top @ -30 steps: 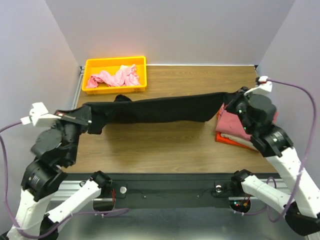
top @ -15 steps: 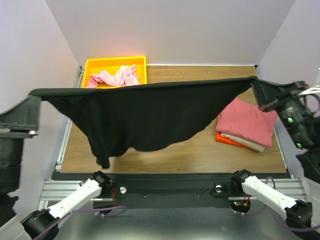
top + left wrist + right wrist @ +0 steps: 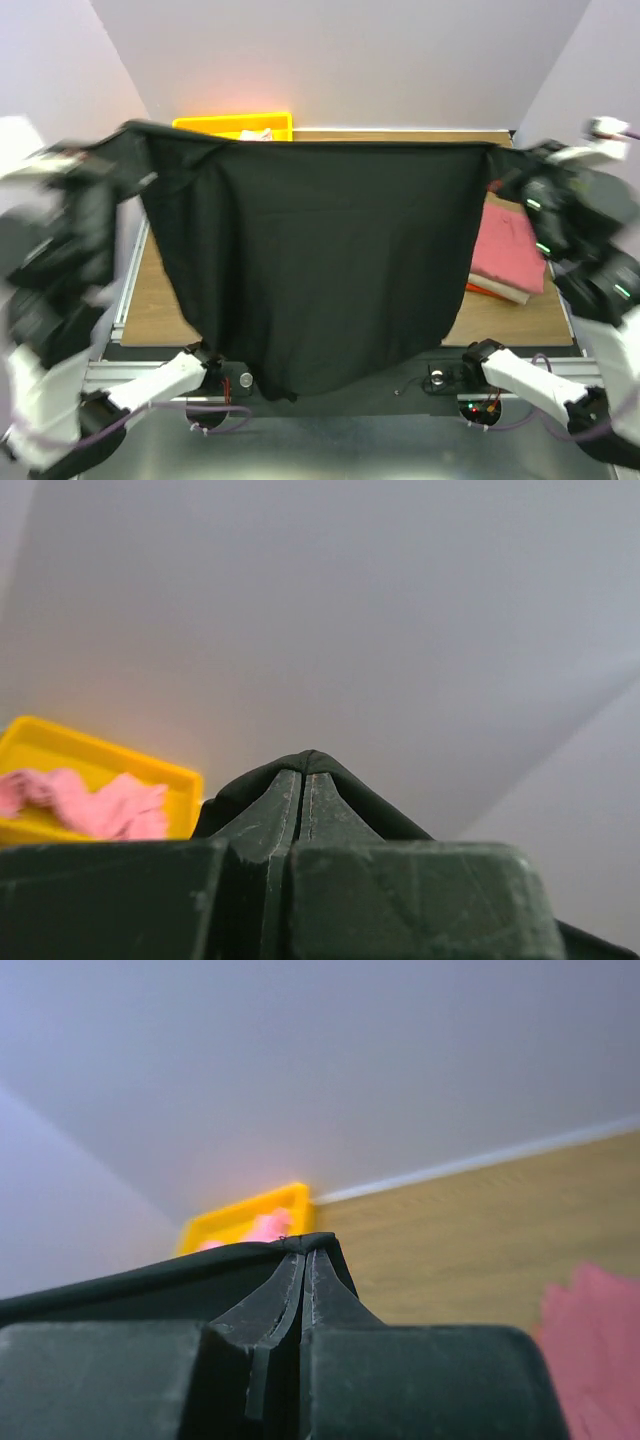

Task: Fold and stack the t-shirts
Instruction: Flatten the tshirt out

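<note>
Both claws are clamped shut on cloth. The left claw (image 3: 303, 777) pinches one top corner of the black t-shirt (image 3: 320, 260) and the right claw (image 3: 303, 1257) pinches the other. In each wrist view a ridge of dark fabric shows over the closed tips.

The shirt is held high and pulled taut between the raised arms, so it hangs as a flat sheet. Its lower edge drops past the near edge of the desk (image 3: 155, 285). Stretching it this way likely lets gravity smooth out creases and square it up before it is laid down for folding. The left arm is blurred in the top view, which suggests quick motion.

On the right side of the desk lies a folded pile, partly hidden behind the hanging cloth. The rose-red t-shirt (image 3: 510, 245) is on top and a sliver of the orange t-shirt (image 3: 480, 290) shows beneath, so this is probably where the black one will go.

At the far left corner sits the yellow bin (image 3: 230, 123), with the pink t-shirt (image 3: 90, 805) crumpled inside, not yet folded.
</note>
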Robot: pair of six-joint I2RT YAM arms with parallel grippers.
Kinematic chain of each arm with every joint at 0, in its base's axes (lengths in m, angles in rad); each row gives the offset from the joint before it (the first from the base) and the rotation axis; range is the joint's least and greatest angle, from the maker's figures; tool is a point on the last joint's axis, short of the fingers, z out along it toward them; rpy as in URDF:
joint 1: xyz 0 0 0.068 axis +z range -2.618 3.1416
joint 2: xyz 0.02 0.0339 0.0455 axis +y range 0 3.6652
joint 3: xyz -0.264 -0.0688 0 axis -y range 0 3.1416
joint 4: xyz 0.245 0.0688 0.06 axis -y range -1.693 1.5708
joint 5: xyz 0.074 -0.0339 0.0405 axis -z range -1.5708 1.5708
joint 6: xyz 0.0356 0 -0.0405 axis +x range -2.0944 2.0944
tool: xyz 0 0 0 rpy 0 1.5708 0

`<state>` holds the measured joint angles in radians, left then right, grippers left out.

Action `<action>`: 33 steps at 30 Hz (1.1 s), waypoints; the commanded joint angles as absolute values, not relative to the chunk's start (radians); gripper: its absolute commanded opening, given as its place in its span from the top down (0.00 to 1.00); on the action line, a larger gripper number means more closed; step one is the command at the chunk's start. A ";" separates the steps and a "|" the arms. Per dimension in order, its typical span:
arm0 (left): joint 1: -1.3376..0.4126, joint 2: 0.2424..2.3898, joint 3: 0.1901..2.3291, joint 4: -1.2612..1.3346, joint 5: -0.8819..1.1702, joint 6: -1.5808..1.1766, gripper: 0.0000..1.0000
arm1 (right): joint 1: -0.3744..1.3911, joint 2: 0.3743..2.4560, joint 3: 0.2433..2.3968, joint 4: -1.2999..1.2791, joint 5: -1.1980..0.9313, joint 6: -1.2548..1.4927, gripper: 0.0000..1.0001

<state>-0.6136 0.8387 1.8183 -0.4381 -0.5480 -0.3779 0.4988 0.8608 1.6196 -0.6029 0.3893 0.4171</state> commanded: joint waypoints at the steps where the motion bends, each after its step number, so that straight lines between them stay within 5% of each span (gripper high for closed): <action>1: -0.569 1.084 1.694 -0.341 -0.773 -0.230 1.00 | 0.491 1.020 1.464 -0.631 0.800 0.485 1.00; 5: -0.418 1.201 1.412 -0.062 -0.491 -0.126 1.00 | 0.445 1.146 1.283 -0.549 0.827 0.538 1.00; 8: -0.315 1.314 1.309 0.083 -0.342 -0.114 1.00 | 0.315 1.241 1.149 -0.360 0.654 0.505 1.00; 14: -0.279 1.592 1.321 0.231 -0.206 -0.017 1.00 | 0.219 1.512 1.129 -0.190 0.457 0.411 1.00; 24: -0.267 1.873 1.454 0.219 -0.238 -0.034 1.00 | 0.176 1.828 1.296 -0.135 0.402 0.368 0.99; 33: -0.252 1.829 1.362 0.209 -0.301 -0.129 1.00 | 0.173 1.812 1.264 -0.133 0.370 0.379 1.00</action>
